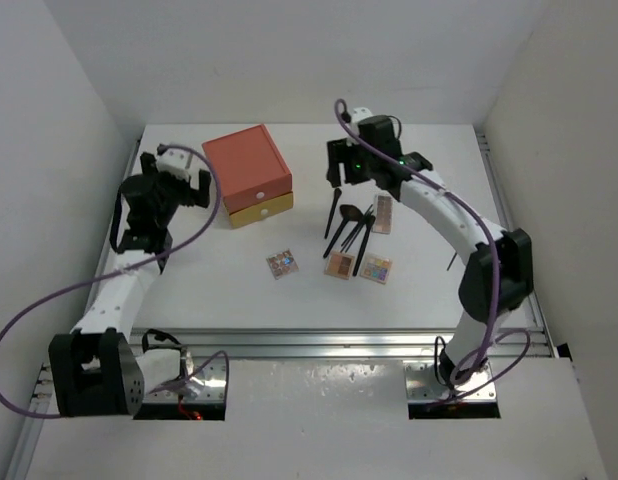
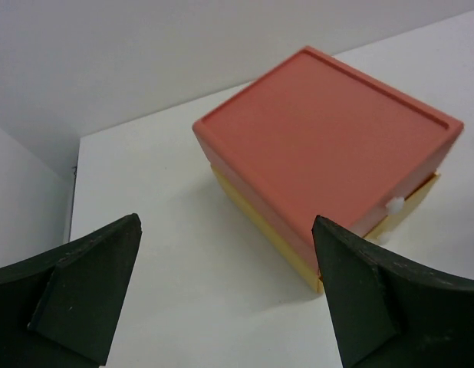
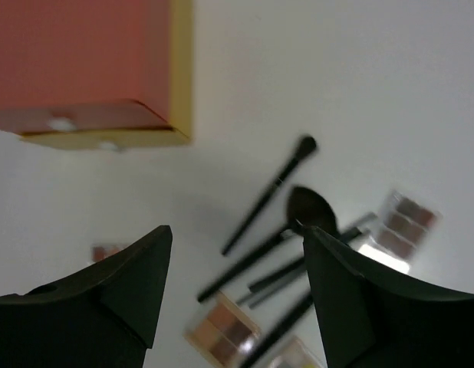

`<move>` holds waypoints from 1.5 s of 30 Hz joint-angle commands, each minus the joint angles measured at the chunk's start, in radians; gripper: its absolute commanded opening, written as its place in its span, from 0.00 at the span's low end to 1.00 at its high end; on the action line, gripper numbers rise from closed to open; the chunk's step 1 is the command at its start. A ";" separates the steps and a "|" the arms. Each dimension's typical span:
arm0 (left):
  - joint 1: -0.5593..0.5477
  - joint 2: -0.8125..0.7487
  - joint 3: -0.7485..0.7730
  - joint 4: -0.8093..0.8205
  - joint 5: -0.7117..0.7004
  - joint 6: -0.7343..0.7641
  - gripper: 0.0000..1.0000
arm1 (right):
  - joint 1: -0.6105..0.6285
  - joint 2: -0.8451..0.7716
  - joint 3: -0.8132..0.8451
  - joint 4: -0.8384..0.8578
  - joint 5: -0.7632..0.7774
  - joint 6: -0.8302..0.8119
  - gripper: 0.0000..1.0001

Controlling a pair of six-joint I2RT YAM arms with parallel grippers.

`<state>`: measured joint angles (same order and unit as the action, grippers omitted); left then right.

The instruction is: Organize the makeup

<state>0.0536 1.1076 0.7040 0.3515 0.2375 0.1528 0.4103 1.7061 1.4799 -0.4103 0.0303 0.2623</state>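
Note:
Several thin black makeup brushes [image 1: 349, 228] lie fanned out right of the table's middle. A long palette [image 1: 383, 213] lies beside them, and three small palettes lie in front: [image 1: 282, 263], [image 1: 340, 266], [image 1: 376, 269]. My right gripper [image 1: 337, 170] is open and empty, hovering just behind the brushes. In the right wrist view the brushes [image 3: 271, 192] and a brown palette [image 3: 225, 330] show between its open fingers [image 3: 237, 230]. My left gripper [image 1: 192, 186] is open and empty, left of the drawer box; its fingers [image 2: 225, 222] frame part of the box.
An orange-and-yellow drawer box [image 1: 247, 175] stands at the back left of centre, drawers shut, also in the left wrist view [image 2: 329, 153] and the right wrist view [image 3: 83, 69]. White walls enclose the table on three sides. A metal rail [image 1: 319, 345] runs along the near edge.

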 commanded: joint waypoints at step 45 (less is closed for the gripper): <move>-0.060 0.787 0.773 -0.494 0.079 -0.019 0.46 | 0.370 0.550 0.306 0.539 0.162 0.020 0.50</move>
<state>0.0036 1.8908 1.5002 -0.1261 0.3218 0.1467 0.7795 2.2578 1.7390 0.0467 0.1829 0.2630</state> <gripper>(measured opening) 0.466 0.503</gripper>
